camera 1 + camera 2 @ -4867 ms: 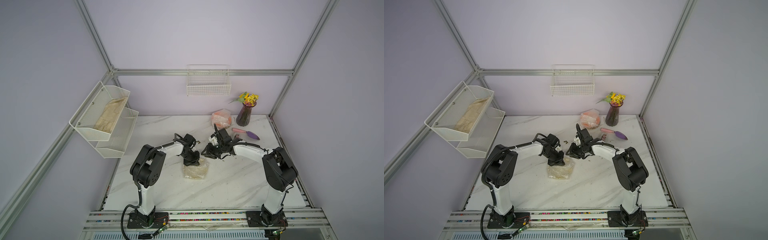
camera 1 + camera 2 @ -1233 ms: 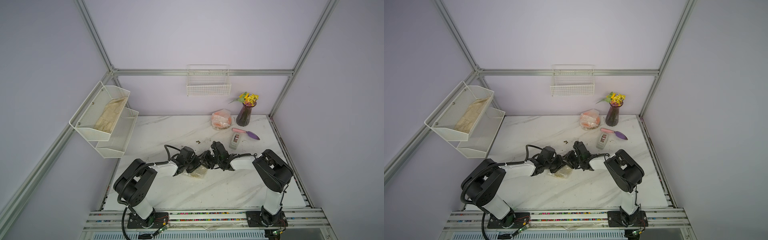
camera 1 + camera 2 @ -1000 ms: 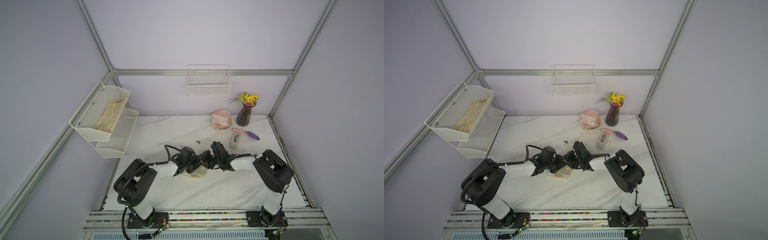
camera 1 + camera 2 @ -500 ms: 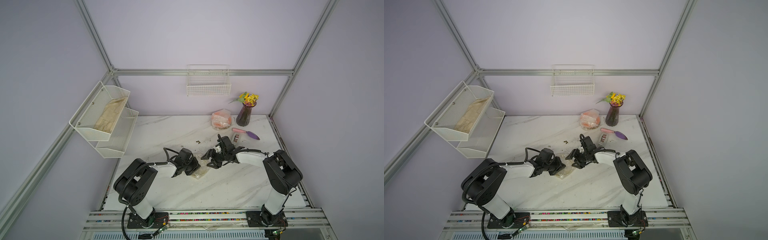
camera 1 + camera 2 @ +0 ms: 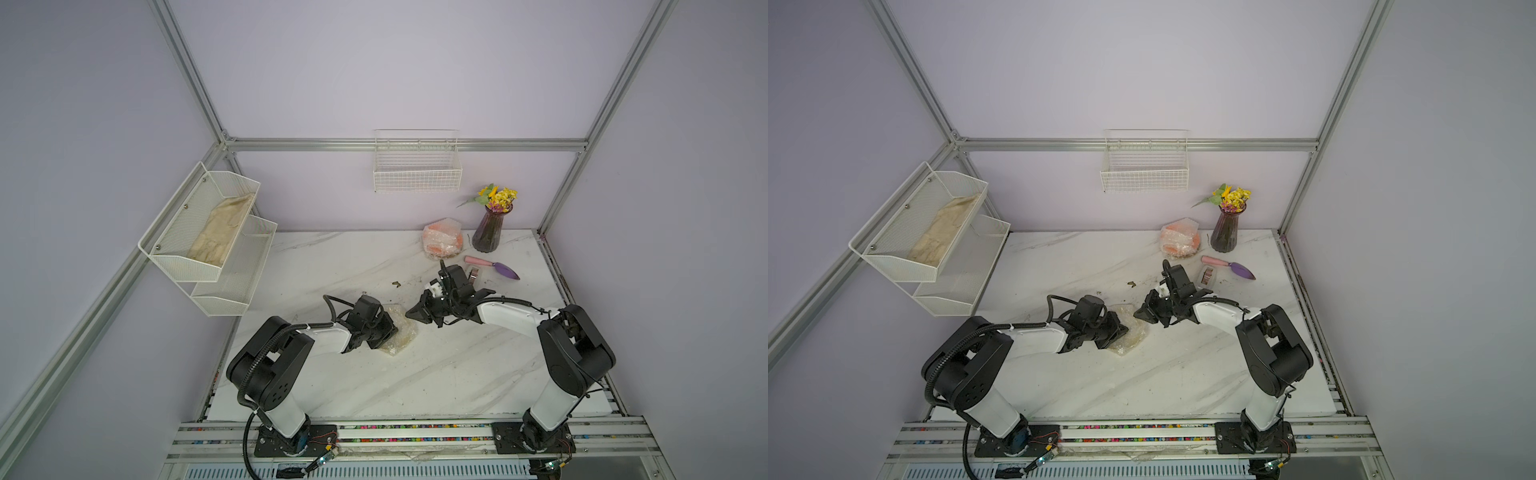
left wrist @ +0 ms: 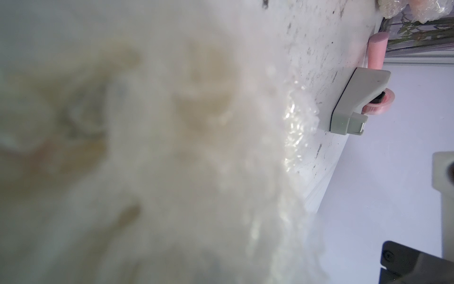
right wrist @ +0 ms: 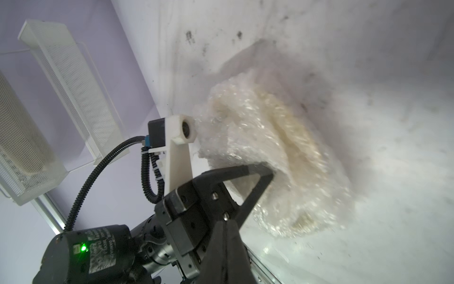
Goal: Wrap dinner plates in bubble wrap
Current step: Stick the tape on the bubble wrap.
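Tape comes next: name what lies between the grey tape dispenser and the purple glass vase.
The pink handle of a purple-bladed trowel lies between dispenser and vase, in a top view.

Both arms stretch low and inward, left claw and right claw pinched shut

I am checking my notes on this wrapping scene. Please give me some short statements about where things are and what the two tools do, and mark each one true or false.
1. The left tool is shut on the bubble wrap of the middle bundle. True.
2. The right tool holds the trowel. False: it is shut beside the bundle, and the trowel lies apart from it, near the vase.
3. An orange plate in bubble wrap sits beside the vase. True.
4. The tape dispenser lies on the bundle. False: it is on the table, beside the trowel.
5. A folded cloth lies in the upper wall shelf. True.
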`<state>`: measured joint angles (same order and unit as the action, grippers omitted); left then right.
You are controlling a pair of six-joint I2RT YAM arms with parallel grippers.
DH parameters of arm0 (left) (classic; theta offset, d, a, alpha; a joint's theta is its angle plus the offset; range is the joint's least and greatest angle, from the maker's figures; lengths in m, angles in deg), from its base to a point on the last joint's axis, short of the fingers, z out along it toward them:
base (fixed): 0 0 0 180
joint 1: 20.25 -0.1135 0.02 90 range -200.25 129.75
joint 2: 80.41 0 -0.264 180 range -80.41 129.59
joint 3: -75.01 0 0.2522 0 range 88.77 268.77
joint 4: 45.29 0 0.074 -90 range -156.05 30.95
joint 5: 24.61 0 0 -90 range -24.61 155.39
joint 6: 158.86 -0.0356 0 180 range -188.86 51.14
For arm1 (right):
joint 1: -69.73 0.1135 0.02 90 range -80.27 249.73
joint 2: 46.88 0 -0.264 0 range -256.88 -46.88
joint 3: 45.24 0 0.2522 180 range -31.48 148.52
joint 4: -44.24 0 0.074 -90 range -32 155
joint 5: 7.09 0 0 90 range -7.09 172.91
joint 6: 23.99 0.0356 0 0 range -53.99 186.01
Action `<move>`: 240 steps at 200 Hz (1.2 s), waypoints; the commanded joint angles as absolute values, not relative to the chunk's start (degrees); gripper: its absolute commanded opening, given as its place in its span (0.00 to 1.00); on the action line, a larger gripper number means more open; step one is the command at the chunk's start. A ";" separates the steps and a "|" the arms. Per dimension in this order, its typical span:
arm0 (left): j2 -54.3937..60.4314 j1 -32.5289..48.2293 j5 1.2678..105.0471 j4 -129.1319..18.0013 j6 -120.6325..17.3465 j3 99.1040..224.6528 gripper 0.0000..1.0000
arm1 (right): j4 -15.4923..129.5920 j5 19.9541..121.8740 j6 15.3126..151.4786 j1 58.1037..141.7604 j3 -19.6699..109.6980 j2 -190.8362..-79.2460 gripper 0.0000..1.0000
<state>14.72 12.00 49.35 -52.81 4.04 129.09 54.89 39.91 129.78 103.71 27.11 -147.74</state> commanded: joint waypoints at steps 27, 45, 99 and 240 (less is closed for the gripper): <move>13.00 11.11 55.72 -65.14 3.00 127.08 0.00 | 64.56 48.49 126.06 105.94 21.94 -156.16 0.00; 10.39 10.95 55.26 -67.03 1.61 127.70 0.00 | 70.96 49.75 120.09 106.03 23.62 -159.47 0.00; -4.12 10.91 60.39 -86.64 -10.07 140.03 0.11 | 76.97 52.71 113.12 106.07 26.90 -157.05 0.00; 28.48 9.72 44.32 -96.89 -27.73 152.36 0.00 | 92.53 56.14 106.80 106.55 39.65 -151.05 0.00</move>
<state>27.51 9.66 40.59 -95.25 -24.81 156.50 84.00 52.06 108.47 106.83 37.10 -154.58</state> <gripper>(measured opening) 0.047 0.049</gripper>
